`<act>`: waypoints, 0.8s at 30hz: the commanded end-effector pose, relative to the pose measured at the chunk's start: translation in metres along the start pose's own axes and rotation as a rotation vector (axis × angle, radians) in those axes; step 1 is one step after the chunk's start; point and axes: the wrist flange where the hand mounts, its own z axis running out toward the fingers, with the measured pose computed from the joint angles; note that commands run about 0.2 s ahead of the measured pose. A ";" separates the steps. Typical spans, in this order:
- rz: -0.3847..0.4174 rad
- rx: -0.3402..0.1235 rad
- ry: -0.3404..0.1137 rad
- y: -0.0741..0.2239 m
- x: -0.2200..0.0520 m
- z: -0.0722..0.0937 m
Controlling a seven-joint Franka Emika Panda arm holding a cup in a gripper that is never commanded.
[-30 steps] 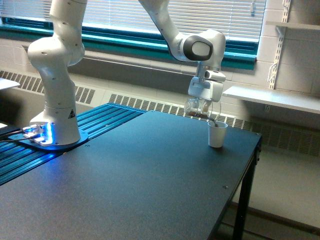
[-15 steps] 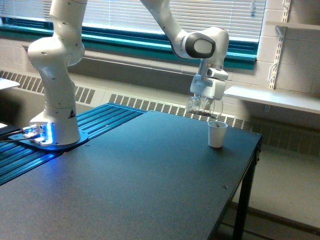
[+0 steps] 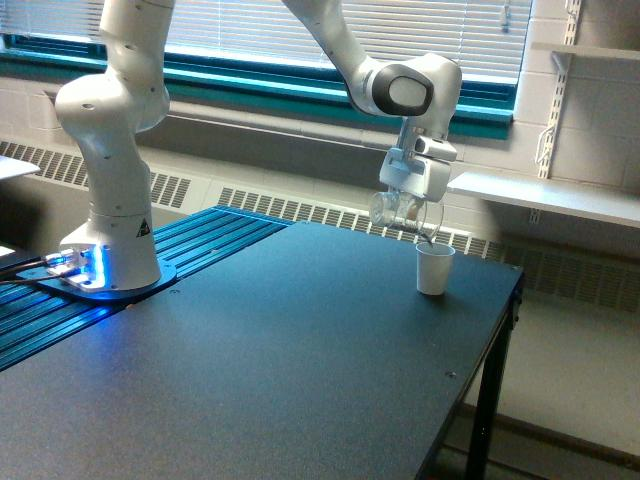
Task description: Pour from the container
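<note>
A robot gripper (image 3: 408,210) is clamped around a small clear plastic cup (image 3: 392,209), tipped sideways just above a white paper cup (image 3: 433,269); it looks light, thin-walled and crushable, best held gently mid-wall

blinds (image 3: 420,25) above a dark table (image 3: 300,360)

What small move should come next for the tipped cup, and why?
Probably hold position and tip back upright. The claw holds the clear plastic cup on its side, mouth just above the white paper cup, and no brown bits seem to remain inside.
</note>
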 end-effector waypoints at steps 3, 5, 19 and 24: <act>-0.011 0.002 -0.016 0.004 0.006 -0.004; -0.010 0.002 -0.018 0.005 0.007 -0.005; 0.004 0.002 -0.046 0.007 0.012 -0.006; 0.006 0.002 -0.054 0.008 0.013 -0.006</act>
